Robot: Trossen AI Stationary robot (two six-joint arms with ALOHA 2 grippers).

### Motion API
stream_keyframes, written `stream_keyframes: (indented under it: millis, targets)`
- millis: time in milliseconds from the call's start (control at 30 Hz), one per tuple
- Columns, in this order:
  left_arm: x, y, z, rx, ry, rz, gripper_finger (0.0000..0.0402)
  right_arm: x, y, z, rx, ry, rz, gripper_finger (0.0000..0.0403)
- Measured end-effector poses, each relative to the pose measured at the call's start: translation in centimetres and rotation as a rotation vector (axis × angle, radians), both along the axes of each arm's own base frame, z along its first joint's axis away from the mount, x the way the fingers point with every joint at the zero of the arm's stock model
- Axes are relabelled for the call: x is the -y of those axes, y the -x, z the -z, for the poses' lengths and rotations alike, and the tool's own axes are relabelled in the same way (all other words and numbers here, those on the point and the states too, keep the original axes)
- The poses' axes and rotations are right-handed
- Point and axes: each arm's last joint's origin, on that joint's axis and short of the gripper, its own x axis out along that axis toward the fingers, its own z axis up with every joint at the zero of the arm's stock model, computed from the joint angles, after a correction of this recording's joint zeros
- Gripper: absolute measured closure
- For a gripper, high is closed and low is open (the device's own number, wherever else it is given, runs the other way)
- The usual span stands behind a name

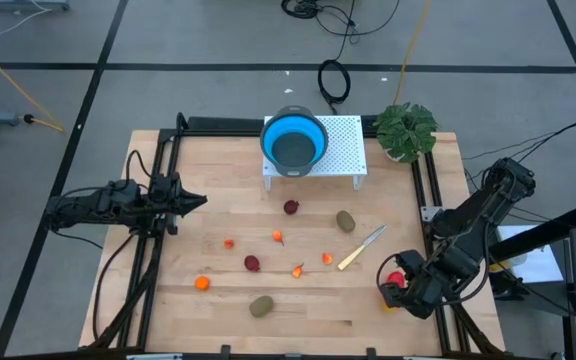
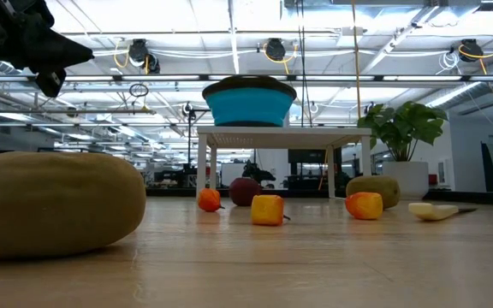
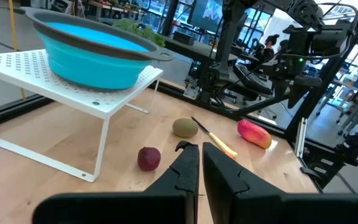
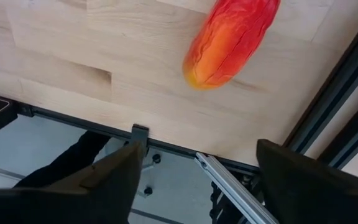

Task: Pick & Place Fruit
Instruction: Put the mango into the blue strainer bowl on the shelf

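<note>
With its fingers spread wide, my right gripper hangs over the near right corner of the table, and I see the long red-orange-yellow fruit lying free on the wood just ahead of the fingers, close to the table's edge and its black frame; nothing touches it in the right wrist view. From above, that piece shows only as a red patch beneath the gripper. Next outward I find the yellow-handled knife lying at a slant, and beyond it one brownish-green oval. The tiny orange bits are scattered across the middle of the boards, with one dark red ball among them and the other dark red ball nearer the white rack. A second brownish-green oval sits near the front edge, and it looms large at the left of the low view. On the rack rests the blue bowl, with the green plant beside it at the far right corner. My left gripper waits above the left side of the table, its fingers pressed together on nothing.
</note>
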Motion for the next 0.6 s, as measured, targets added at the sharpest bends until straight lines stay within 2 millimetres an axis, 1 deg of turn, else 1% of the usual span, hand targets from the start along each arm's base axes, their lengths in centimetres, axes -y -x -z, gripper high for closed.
stream_keyframes:
  millis: [167,333,500,600]
  targets:
    - [0.0,0.0,0.0,0.001,0.01,0.0,0.0382,0.0,0.0,0.0,0.007,0.003,-0.016,0.0068]
    - [0.0,0.0,0.0,0.001,0.01,0.0,0.0382,0.0,0.0,0.1,0.006,0.007,-0.016,0.0069]
    - [0.0,0.0,0.0,0.001,0.01,0.0,0.0382,0.2,0.2,1.2,-0.032,0.029,0.028,0.0078]
    - [0.0,0.0,0.0,0.0,0.01,0.0,0.0382,0.2,0.2,1.9,-0.029,0.027,0.02,0.008]
